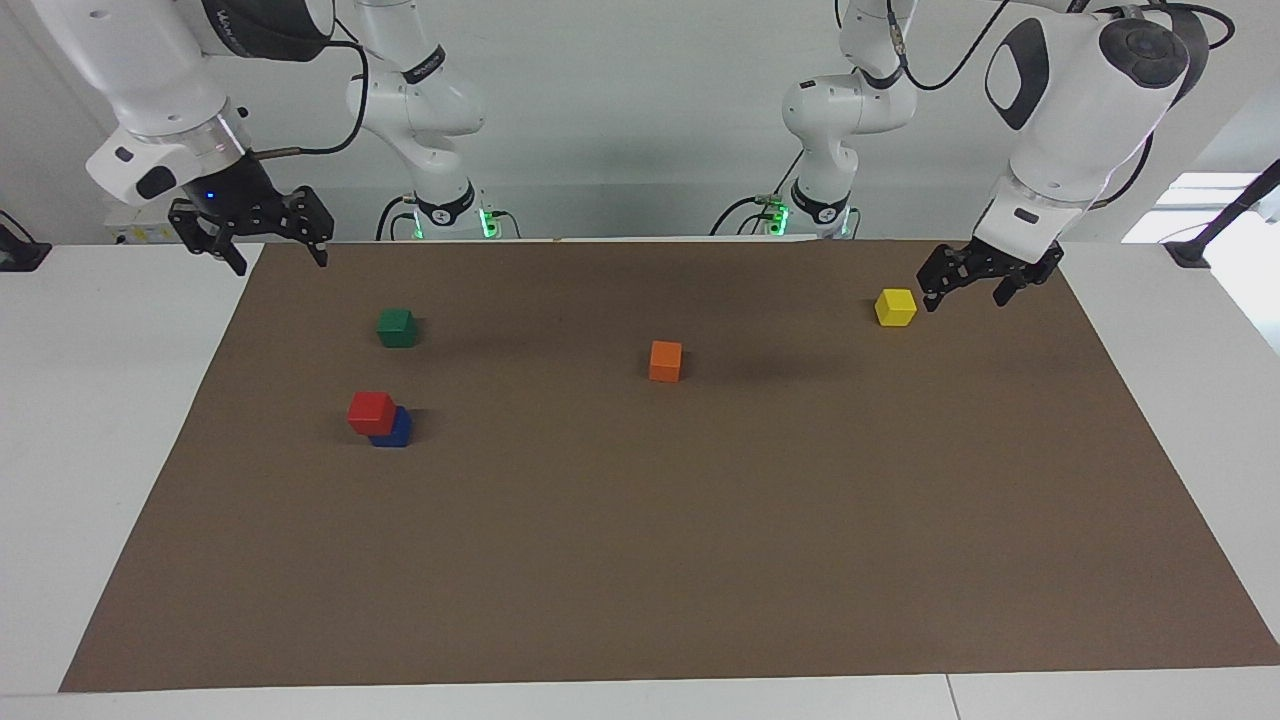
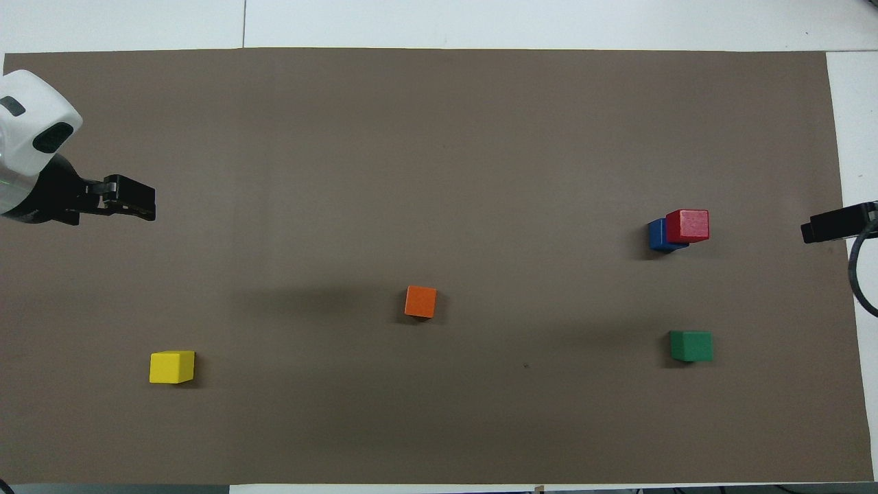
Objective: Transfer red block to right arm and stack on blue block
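The red block (image 1: pixel 371 412) sits on top of the blue block (image 1: pixel 397 431), shifted a little off its centre, toward the right arm's end of the brown mat. In the overhead view the red block (image 2: pixel 688 226) covers most of the blue block (image 2: pixel 657 234). My right gripper (image 1: pixel 278 258), with its blue light, hangs open and empty in the air over the mat's edge at its own end; its tip shows in the overhead view (image 2: pixel 823 226). My left gripper (image 1: pixel 968 297) hangs open and empty over the left arm's end of the mat, beside the yellow block; it also shows in the overhead view (image 2: pixel 137 202).
A green block (image 1: pixel 397 327) lies nearer to the robots than the stack. An orange block (image 1: pixel 665 360) lies mid-mat. A yellow block (image 1: pixel 895 307) lies toward the left arm's end. The brown mat (image 1: pixel 640 560) covers the white table.
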